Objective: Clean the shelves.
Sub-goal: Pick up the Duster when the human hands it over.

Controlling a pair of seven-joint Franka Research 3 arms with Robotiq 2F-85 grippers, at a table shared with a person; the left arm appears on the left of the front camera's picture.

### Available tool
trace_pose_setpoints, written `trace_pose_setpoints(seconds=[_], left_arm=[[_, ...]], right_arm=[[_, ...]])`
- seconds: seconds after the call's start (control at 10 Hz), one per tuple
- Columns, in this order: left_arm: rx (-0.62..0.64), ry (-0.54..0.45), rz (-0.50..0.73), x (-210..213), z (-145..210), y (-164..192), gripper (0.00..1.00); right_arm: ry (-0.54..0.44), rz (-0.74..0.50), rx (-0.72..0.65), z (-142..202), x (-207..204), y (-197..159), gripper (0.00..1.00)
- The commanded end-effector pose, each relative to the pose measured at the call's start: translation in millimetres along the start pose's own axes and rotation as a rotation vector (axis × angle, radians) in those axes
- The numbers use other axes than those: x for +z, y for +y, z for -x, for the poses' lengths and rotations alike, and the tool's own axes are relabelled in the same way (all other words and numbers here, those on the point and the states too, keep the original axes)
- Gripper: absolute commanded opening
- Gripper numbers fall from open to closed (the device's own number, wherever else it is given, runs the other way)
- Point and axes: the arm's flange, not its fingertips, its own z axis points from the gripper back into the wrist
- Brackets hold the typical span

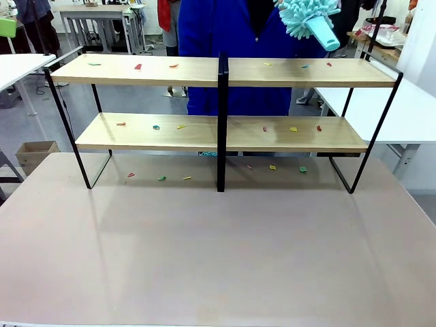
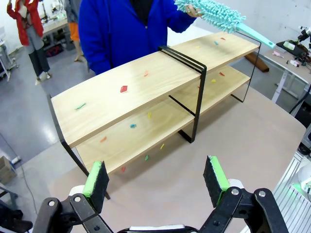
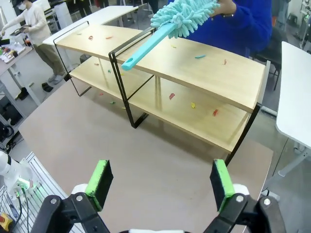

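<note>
Left gripper (image 2: 155,175) waits with fingers spread wide, empty. The shelves (image 1: 204,71) stand across the table's (image 1: 218,259) far half, boards dotted with coloured scraps (image 1: 138,67). The person holds a fluffy duster (image 1: 310,17) handle-out above the right end, probably offering it. Right gripper (image 3: 160,182) gapes empty, ready to take it.

Robotics lab: white worktables (image 1: 409,116), cluttered benches (image 2: 284,62), cardboard box (image 1: 35,154).
</note>
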Motion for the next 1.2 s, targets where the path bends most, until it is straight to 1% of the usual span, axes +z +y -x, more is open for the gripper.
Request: trace_pose_setpoints(seconds=[0.0, 0.3, 0.4, 0.5, 0.6, 0.7, 0.8, 0.9, 1.0, 1.1], left_arm=[[-0.004, 0.003, 0.005, -1, 0, -1, 1.00], [-0.004, 0.003, 0.005, -1, 0, -1, 1.00], [-0.004, 0.003, 0.005, -1, 0, -1, 1.00], [-0.004, 0.003, 0.005, -1, 0, -1, 1.00], [-0.004, 0.003, 0.005, -1, 0, -1, 1.00], [-0.004, 0.003, 0.005, -1, 0, -1, 1.00], [-0.004, 0.003, 0.005, -1, 0, -1, 1.00], [-0.004, 0.003, 0.005, -1, 0, -1, 1.00], [-0.004, 0.003, 0.005, -1, 0, -1, 1.00], [-0.004, 0.003, 0.005, -1, 0, -1, 1.00]], right_arm=[[0.002, 0.007, -0.019, 0, 3, 3, 1.00], [-0.004, 0.002, 0.000, 0, 2, 0, 1.00], [-0.021, -0.270, -0.176, -39, -19, -22, 1.00], [0.061, -0.419, -0.369, -82, -49, -45, 1.00], [0.119, -0.429, -0.545, -121, -91, -63, 1.00], [0.165, -0.403, -0.652, -142, -131, -74, 1.00], [0.157, -0.364, -0.699, -148, -165, -73, 1.00], [0.048, -0.373, -0.409, -91, -98, -49, 1.00], [0.094, -0.405, -0.544, -116, -142, -58, 1.00], [0.094, -0.358, -0.641, -110, -133, -60, 1.00]])
